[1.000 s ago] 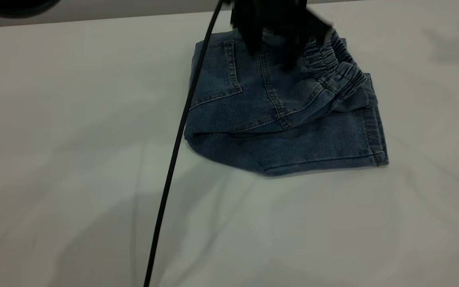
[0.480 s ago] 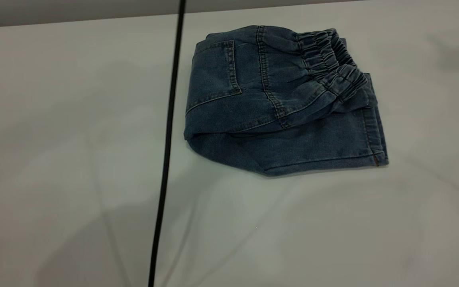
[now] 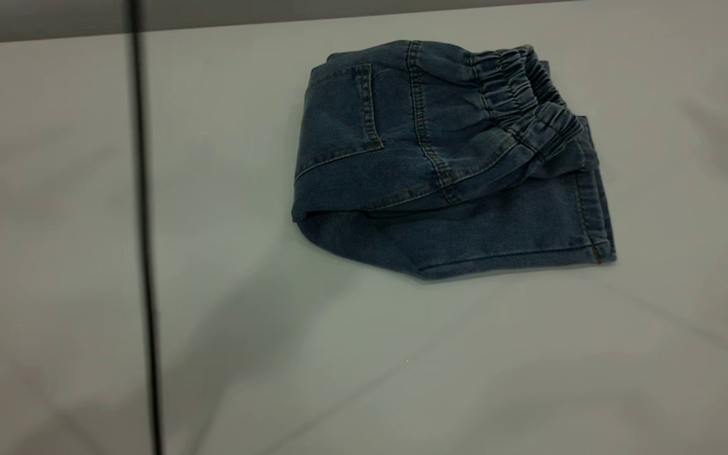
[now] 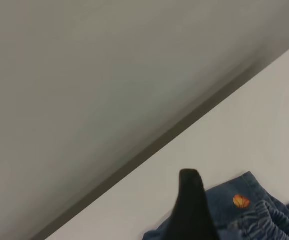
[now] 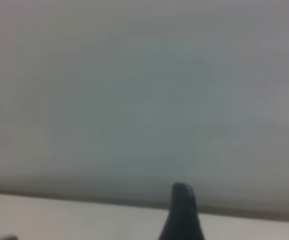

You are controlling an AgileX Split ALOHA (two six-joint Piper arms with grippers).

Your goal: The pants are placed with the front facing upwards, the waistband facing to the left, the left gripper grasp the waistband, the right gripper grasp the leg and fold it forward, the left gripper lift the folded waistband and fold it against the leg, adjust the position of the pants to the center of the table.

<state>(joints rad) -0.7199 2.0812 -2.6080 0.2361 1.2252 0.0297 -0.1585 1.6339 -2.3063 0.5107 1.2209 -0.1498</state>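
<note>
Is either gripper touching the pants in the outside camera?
No, the folded pants lie alone on the table; only a black cable crosses.

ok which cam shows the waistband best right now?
Exterior view: the whole gathered waistband shows, folded over onto the leg side of the pants. The left wrist view catches only a ruffled bit at its edge, behind a black fingertip. The right wrist view shows none of it.

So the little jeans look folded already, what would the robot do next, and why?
Probably draw both arms back and leave the pants where they are. They lie folded, with the waistband laid over the leg, and though the bundle sits close to the table's far edge, nothing grips it. The left pincer has risen far above the denim, so it seems finished.
</note>
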